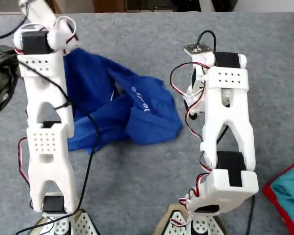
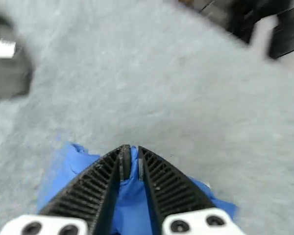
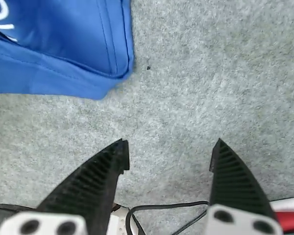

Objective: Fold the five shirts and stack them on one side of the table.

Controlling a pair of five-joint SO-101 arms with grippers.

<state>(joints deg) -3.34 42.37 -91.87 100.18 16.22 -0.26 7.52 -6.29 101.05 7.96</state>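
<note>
— Starting on my left: left gripper (image 2: 131, 164) pinched shut on an edge of the blue shirt (image 1: 122, 107), arm stretched long across the table (image 1: 137, 186).
— Why an edge?
— Best hold, I reckon, for pulling that crumpled heap between my arms out flat.
— And the right?
— Right gripper (image 3: 169, 152) hangs with its fingers spread, holding nothing, just beside the shirt's right-hand edge. Arm folded, pointing down, placed to take a corner.
</note>
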